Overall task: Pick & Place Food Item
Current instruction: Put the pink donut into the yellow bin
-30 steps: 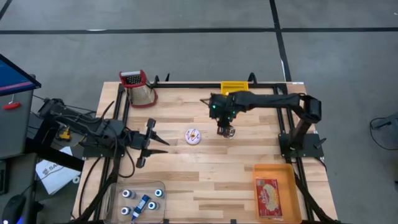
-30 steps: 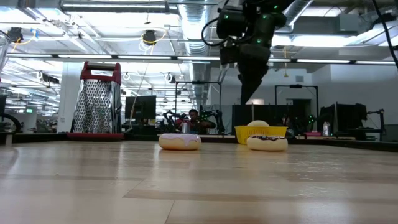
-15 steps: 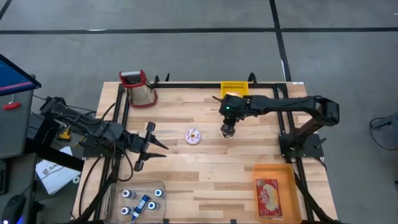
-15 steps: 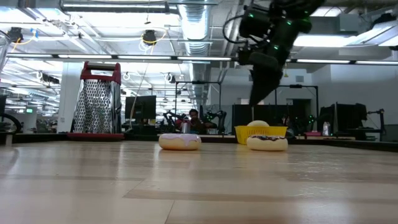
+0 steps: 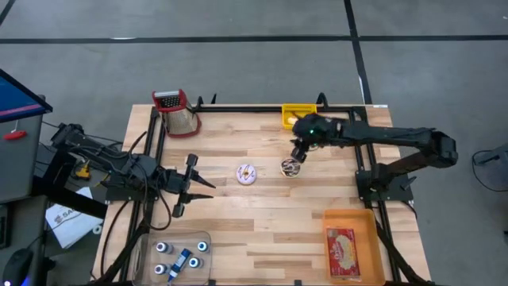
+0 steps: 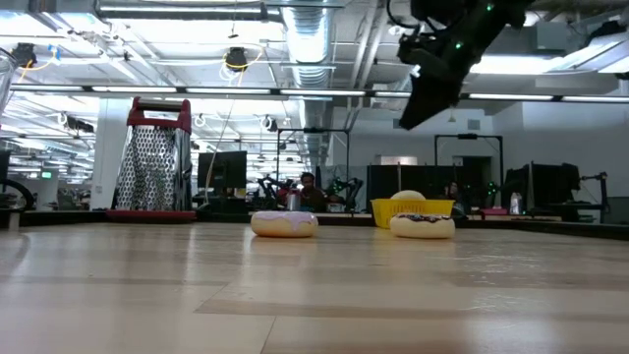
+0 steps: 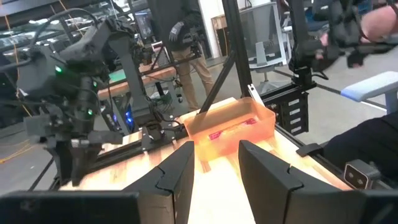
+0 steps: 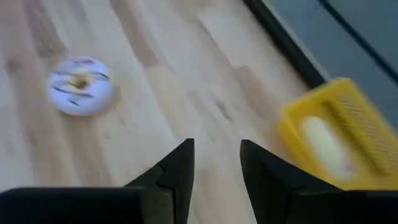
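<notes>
A white frosted donut [image 5: 247, 174] [image 6: 284, 223] [image 8: 81, 93] lies flat on the wooden table [image 5: 238, 222]. A chocolate donut [image 5: 291, 167] [image 6: 423, 226] lies flat to its right. My right gripper [image 5: 298, 152] [image 6: 406, 122] [image 8: 216, 163] hangs open well above the table, just beyond the chocolate donut, slanting down, with nothing between its fingers. A yellow basket [image 5: 299, 116] [image 8: 339, 140] at the far edge holds a pale item [image 8: 322, 143]. My left gripper [image 5: 190, 184] [image 7: 216, 168] waits open and level at the table's left.
An orange tray [image 5: 349, 242] [image 7: 230, 127] with a packaged food item sits at the near right corner. A red-handled grater [image 5: 178, 111] [image 6: 152, 157] stands at the far left. A clear container [image 5: 178, 254] with small blue-capped items lies at the near left. People show in the room behind.
My right gripper has risen from just above the chocolate donut and drawn back toward the table's far right. It has tipped from pointing straight down to a slant. Both donuts have stayed where they were.
</notes>
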